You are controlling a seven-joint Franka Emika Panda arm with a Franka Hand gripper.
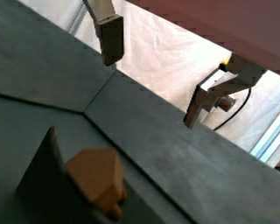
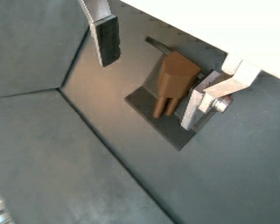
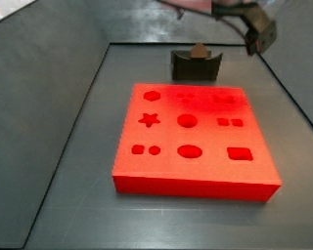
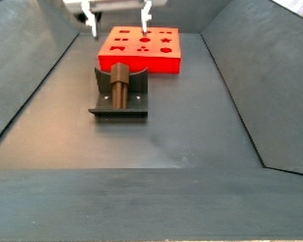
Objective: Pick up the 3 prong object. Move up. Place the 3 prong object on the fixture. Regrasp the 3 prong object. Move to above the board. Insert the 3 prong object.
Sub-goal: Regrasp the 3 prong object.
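So the small tan-brown blocky peg, the 3 prong object (image 2: 171, 80), is sitting in the dark grey-black squat fixture (image 4: 118, 98) with the U-shaped notch, and nothing is touching it right now. The two-finger silver gripper (image 2: 154, 77) hangs above it with its jaws spread wide and nothing between them; in a wrist view one finger (image 2: 106, 39) sits well off to one side of the peg and the other (image 2: 205, 103) is off the opposite side. In a side view the gripper (image 4: 117, 23) is up high, over the fixture, in front of the big orange-red slab with the shaped holes, the board (image 4: 141, 49), which sits just behind the fixture. In the side view with the board up front, the peg (image 3: 196, 49) pokes up out of the fixture's notch. My read is the place-on-fixture part is done and we're at the regrasp step. The next move would be coming straight down so the fingers straddle the peg evenly, then closing on it. Alignment matters here, since a crooked grab will probably mess up the insertion into the board later.
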